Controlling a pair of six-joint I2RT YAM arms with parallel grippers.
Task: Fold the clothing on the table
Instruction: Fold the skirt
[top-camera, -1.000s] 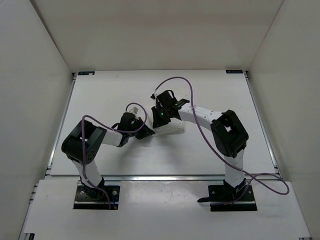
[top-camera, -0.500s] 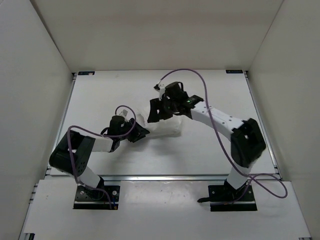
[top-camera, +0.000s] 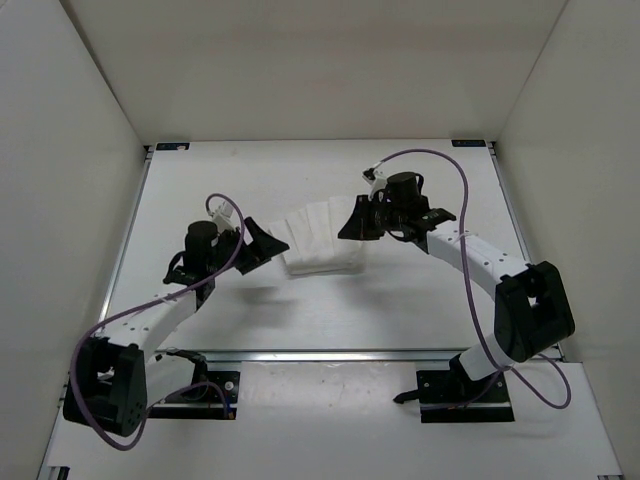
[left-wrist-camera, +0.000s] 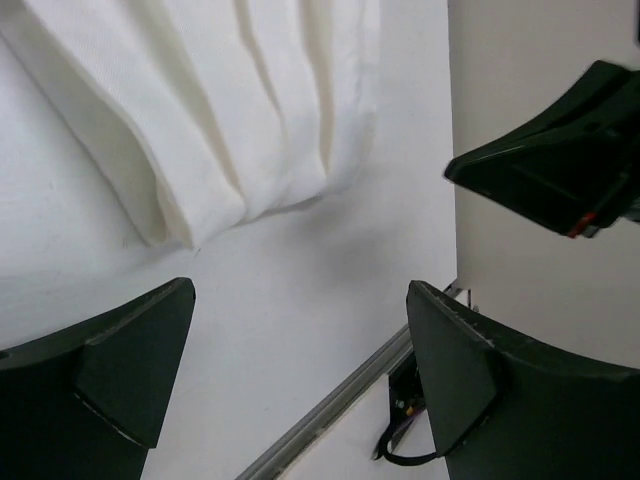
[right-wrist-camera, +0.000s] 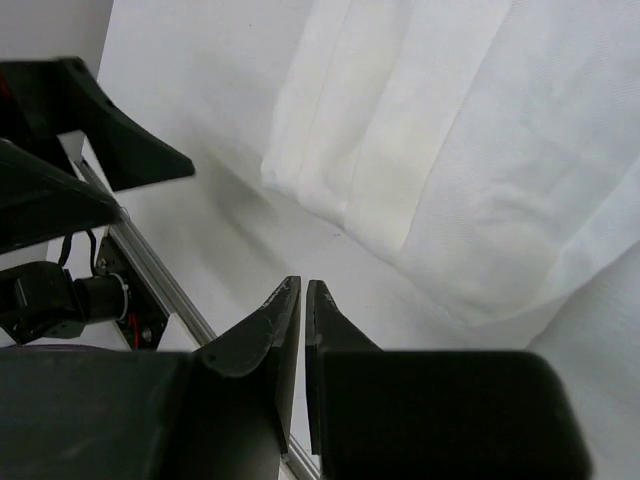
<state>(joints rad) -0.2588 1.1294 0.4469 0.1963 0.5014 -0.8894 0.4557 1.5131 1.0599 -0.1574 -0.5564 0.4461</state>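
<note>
Table (top-camera: 400, 300): clothing (top-camera: 320, 240) between left pincer (top-camera: 268, 243), right pincer (top-camera: 348, 225)

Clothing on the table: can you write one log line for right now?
clothing: lying folded on table | left gripper: open, empty | right gripper: shut, empty

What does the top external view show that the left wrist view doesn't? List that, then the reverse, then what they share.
Top external only: the arms' bases and the whole folded clothing lying between the two claws. Left wrist only: the clothing's stacked fold edges seen close up. Shared: the open, empty left claw beside the clothing, the white table, and part of the right claw.
</note>
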